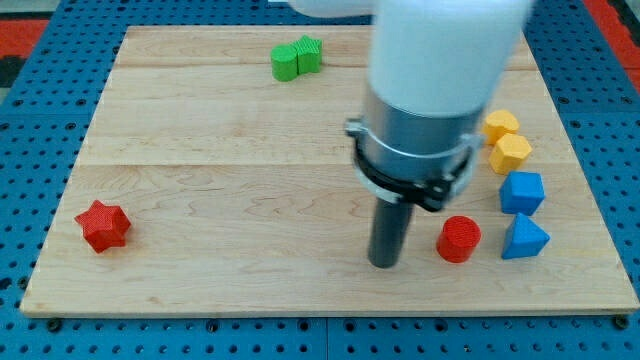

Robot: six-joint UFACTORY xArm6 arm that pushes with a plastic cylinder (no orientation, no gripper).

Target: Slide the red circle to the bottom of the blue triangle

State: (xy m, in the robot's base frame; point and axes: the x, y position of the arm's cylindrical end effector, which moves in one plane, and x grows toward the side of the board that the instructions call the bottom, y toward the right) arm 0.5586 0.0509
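The red circle [459,239] stands near the view's bottom right, just left of the blue triangle [523,238], with a small gap between them. My tip [385,263] rests on the board just left of the red circle, close to it but apart. The arm's big white and grey body hides the board above the rod.
A blue cube [522,191] sits just above the blue triangle. Two yellow blocks [507,141] lie above that, near the right edge. Two green blocks [296,58] lie at the view's top. A red star [104,225] sits at the bottom left. The wooden board [220,180] is edged by blue pegboard.
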